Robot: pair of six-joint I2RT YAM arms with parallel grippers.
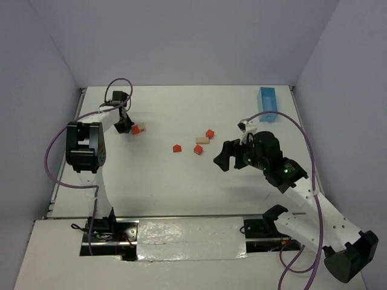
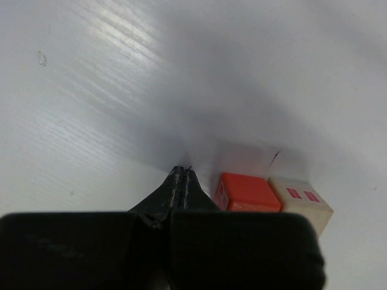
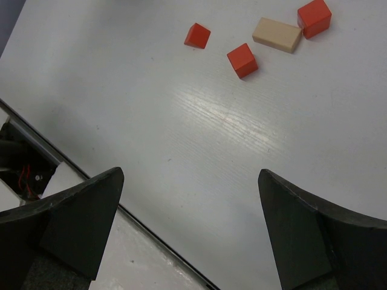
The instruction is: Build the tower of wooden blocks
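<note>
Left gripper [image 2: 184, 175]: pinched shut, empty, just beside red block [image 2: 248, 192] and tan block [image 2: 302, 199], upper left of top view.
Right gripper [image 3: 188, 181]: spread wide, empty.
Other blocks [image 1: 198, 149]: loose, top view centre.

The left arm [image 1: 84, 148] is folded at the elbow and extended toward the far left. Its wrist is bent so that the left gripper [image 1: 124, 125] is pointed steeply down. In the left wrist view its fingers [image 2: 178, 184] are seen pressed together tip to tip, with nothing between them. The right arm [image 1: 320, 210] is angled out to the right and doubled back toward the middle. The right gripper [image 1: 222, 159] is aimed leftward, its jaws are spread wide, and nothing is held between the fingers [image 3: 84, 217].
</note>
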